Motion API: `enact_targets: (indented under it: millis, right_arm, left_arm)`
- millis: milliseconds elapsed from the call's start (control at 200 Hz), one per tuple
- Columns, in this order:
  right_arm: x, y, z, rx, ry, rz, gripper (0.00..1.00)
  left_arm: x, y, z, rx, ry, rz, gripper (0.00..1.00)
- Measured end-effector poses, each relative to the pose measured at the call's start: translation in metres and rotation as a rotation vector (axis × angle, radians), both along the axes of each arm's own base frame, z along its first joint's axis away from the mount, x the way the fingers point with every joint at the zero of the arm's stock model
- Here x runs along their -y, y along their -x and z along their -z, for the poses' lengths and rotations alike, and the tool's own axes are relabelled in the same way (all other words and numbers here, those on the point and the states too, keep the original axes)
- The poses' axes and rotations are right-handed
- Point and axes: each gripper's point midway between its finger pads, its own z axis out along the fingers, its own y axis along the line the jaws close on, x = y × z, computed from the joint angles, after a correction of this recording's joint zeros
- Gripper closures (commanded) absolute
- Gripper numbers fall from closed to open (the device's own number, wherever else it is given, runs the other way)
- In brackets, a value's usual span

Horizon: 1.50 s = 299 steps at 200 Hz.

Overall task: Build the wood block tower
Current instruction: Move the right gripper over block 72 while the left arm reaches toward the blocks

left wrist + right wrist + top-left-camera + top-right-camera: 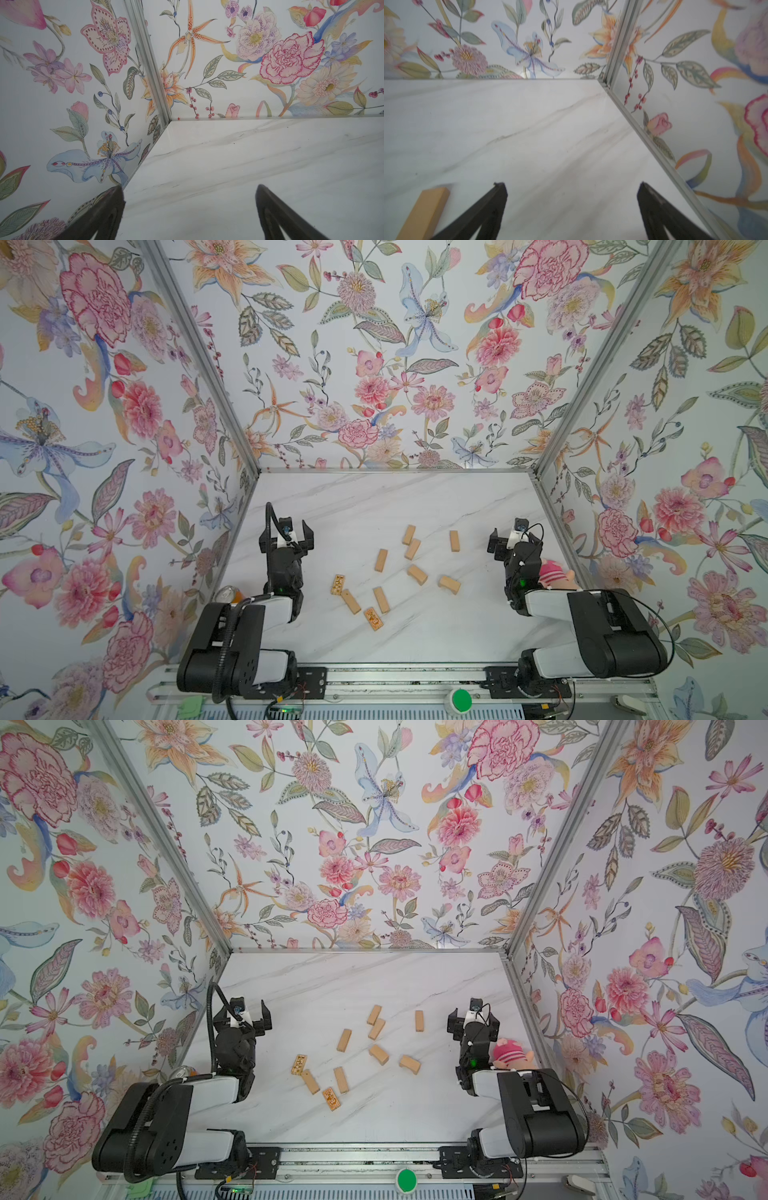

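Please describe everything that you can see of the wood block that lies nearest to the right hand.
This wood block is a plain light-tan oblong brick that looks like smooth wood, with no print showing. It lies on the white marble table, its long side pointing roughly toward the back wall. It lies alone and touches no other block. The right hand is beside it, open and empty, and does not touch it. The right wrist view shows it near one finger.

- Holds left gripper [286, 531] wide open, empty, near the worktop's [374, 506] left edge.
- Holds right gripper [515, 537] wide open, empty, near the right edge.
- Folds left arm [232, 630] and right arm [602, 626] back, tips toward the far edge.
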Motion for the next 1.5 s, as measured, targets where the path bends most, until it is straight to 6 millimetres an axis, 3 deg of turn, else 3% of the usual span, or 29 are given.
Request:
enact_targets:
  millis: [165, 235, 320, 420, 545, 716, 1016, 1496]
  right_arm:
    - [-0.008, -0.029, -0.082, 0.064, -0.061, 0.028, 0.01]
    - [-0.011, -0.036, -0.100, 0.049, -0.109, 0.037, 0.10]
    - [-0.017, -0.038, -0.102, -0.004, -0.159, 0.033, 0.14]
    - [-0.033, -0.036, -0.086, -0.115, -0.197, 0.000, 0.19]
    - [-0.073, -0.030, -0.056, -0.288, -0.219, -0.102, 0.22]
    - [-0.121, -0.019, -0.025, -0.464, -0.216, -0.201, 0.25]
    - [-0.132, -0.010, 0.027, -0.649, -0.221, -0.194, 0.26]
    - [-0.151, -0.032, 0.066, -0.755, -0.227, -0.207, 0.31]
  left_arm:
    - [0.020, 0.000, -0.041, 0.061, 0.062, 0.060, 0.01]
    - [0.038, 0.001, -0.058, 0.084, 0.094, 0.112, 0.01]
    - [0.070, 0.009, -0.067, 0.085, 0.122, 0.203, 0.01]
    - [0.114, 0.021, -0.061, 0.035, 0.145, 0.323, 0.01]
    - [0.164, 0.038, -0.044, -0.062, 0.141, 0.448, 0.01]
    - [0.208, 0.060, -0.033, -0.148, 0.120, 0.549, 0.01]
    - [0.231, 0.067, -0.022, -0.262, 0.134, 0.589, 0.01]
    - [0.239, 0.065, -0.019, -0.326, 0.103, 0.593, 0.01]
